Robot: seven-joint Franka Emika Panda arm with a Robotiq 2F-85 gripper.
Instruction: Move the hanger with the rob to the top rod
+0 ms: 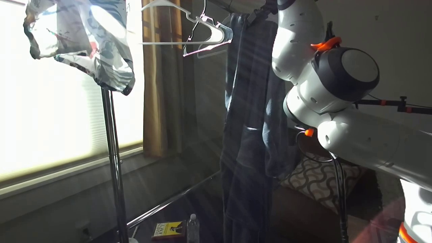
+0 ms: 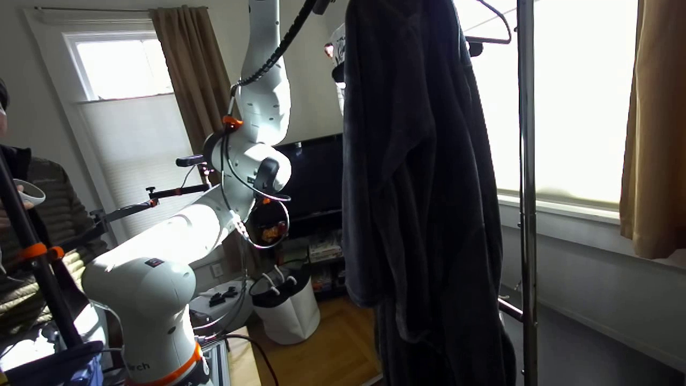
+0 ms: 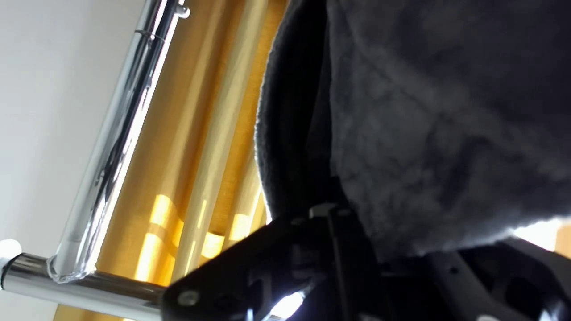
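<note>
The robe [image 1: 249,148] is hanging against the gripper [image 3: 334,214], its cloth hiding the hanger (the jaws are nearly closed, most likely gripping it). Good placement is likely demanding a hook lifted above the chrome rod [image 3: 111,298], presumably the top one, before lowering.

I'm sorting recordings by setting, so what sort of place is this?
Probably a room in someone's home, though which room is unclear. A patterned cushion, a brown curtain and a long dark robe hanging up all point that way.
</note>
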